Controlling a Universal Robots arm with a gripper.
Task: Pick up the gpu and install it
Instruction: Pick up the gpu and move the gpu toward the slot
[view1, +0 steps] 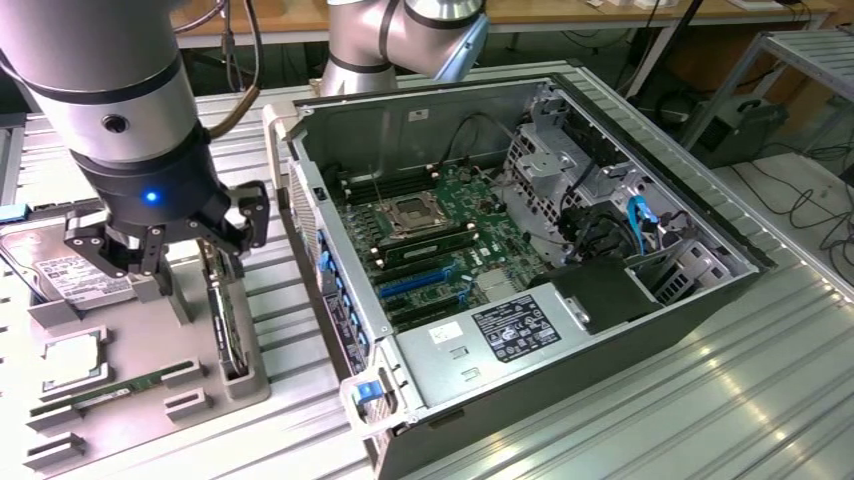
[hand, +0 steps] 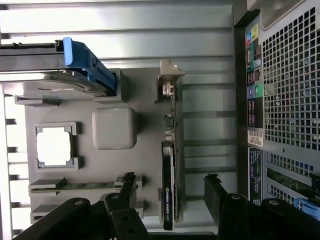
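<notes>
While my pincer (hand: 170, 179) hangs wide open, empty, over the graphics card (hand: 168, 210) at the case's (view1: 387, 125) eight o'clock, I reckon I'm mid-pickup; next needs a square descent.

You can read little text outright. The gpu (hand: 168, 192) carries a small green logo and white lettering along its edge, small but readable as NVIDIA QUADRO. The power supply label (view1: 514, 327), at five o'clock from the motherboard (view1: 441, 230), and the hard drive label (view1: 74, 278) stay illegible.
</notes>
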